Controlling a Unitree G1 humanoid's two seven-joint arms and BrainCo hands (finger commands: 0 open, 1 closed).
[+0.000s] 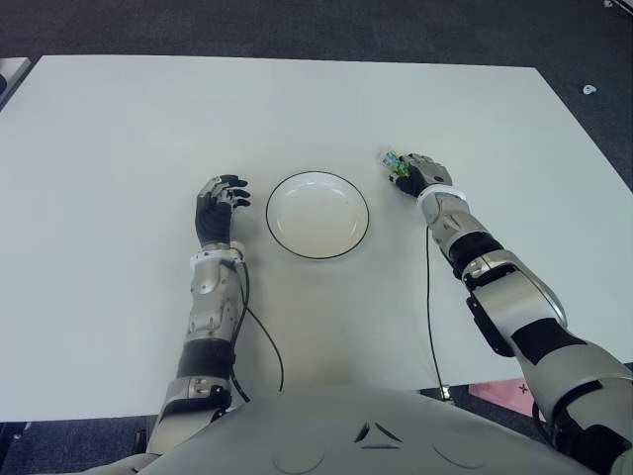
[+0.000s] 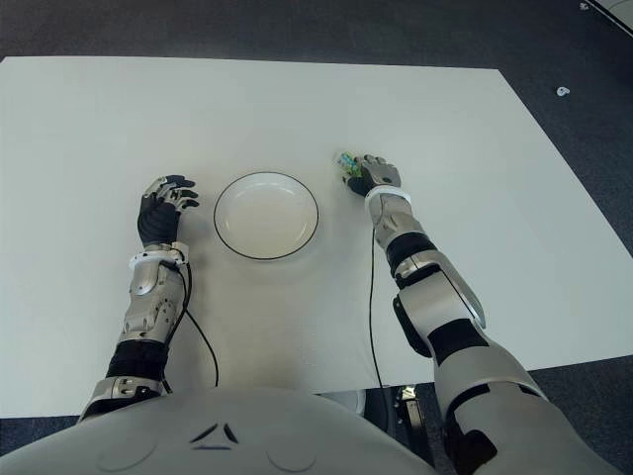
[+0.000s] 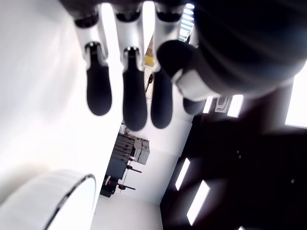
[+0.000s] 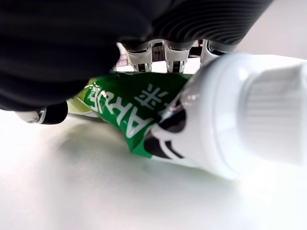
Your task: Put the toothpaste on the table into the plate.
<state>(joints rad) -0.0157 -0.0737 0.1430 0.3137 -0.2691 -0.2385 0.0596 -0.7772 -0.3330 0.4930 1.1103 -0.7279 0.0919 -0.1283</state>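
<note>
The right hand (image 1: pixel 420 174) is open over the toothpaste (image 1: pixel 394 161), which lies on the table (image 1: pixel 119 139) right of the empty plate (image 1: pixel 317 215); gripping, lifting and placing remain. The left hand (image 1: pixel 218 203), fingers relaxed, shows left of the plate.

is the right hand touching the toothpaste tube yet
Touching. In the right wrist view the right hand arches over the green toothpaste tube, fingers open beyond its far side.

Toothpaste (image 4: pixel 144 120): green tube, white cap, lying flat on the tabletop (image 1: pixel 119 148), right of the plate (image 1: pixel 316 215). Plate: round, white, dark-rimmed, empty, upright.
</note>
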